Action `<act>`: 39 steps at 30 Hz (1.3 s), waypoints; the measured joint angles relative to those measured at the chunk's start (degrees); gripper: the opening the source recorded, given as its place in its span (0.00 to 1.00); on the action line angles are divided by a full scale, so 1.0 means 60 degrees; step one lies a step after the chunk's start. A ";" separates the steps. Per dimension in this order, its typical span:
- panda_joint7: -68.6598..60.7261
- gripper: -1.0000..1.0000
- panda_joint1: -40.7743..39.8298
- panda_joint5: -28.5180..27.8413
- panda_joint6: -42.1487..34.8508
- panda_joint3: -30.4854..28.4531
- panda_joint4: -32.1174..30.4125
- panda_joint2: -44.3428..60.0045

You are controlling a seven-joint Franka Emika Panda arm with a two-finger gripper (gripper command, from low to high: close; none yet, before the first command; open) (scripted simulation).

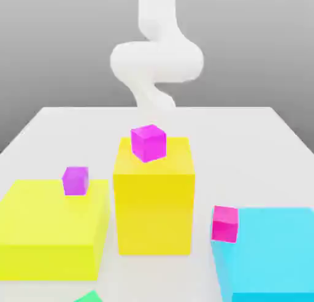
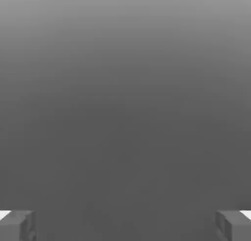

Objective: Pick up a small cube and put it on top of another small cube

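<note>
Fingers spread wide, holding nothing; green cube is cut off at the frame edge.

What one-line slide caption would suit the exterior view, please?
White arm behind a table with a magenta cube atop a tall yellow block and a purple cube nearby.

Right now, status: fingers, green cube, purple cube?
Fingers wide apart, holding nothing. Green cube at the exterior view's bottom edge, untouched. Purple cube on low yellow block, top bare. Tall yellow block beside it.
</note>
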 joint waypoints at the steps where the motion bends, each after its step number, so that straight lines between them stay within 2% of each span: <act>1: -0.0352 0.50 0.0177 0.0147 0.0070 -0.0223 0.0026 0.0374; 11: -0.3835 0.50 0.1429 0.1820 0.0699 -0.1992 0.0267 0.3870; 20: -0.6863 0.50 0.1497 0.3196 0.1274 -0.2499 0.0478 0.6972; 26: -0.8345 0.50 0.1186 0.3322 0.1855 -0.2458 0.0559 0.8812; 33: -0.9414 0.50 0.0956 0.2516 0.2762 -0.2670 0.0585 1.0618; 37: -0.9949 0.50 0.0459 0.2970 0.3751 -0.2100 0.0896 1.1996; 38: -1.0023 0.00 0.0363 0.3063 0.3904 -0.1984 0.0948 1.2205; 39: -1.0023 0.00 0.0363 0.3063 0.3904 -0.1984 0.0948 1.2205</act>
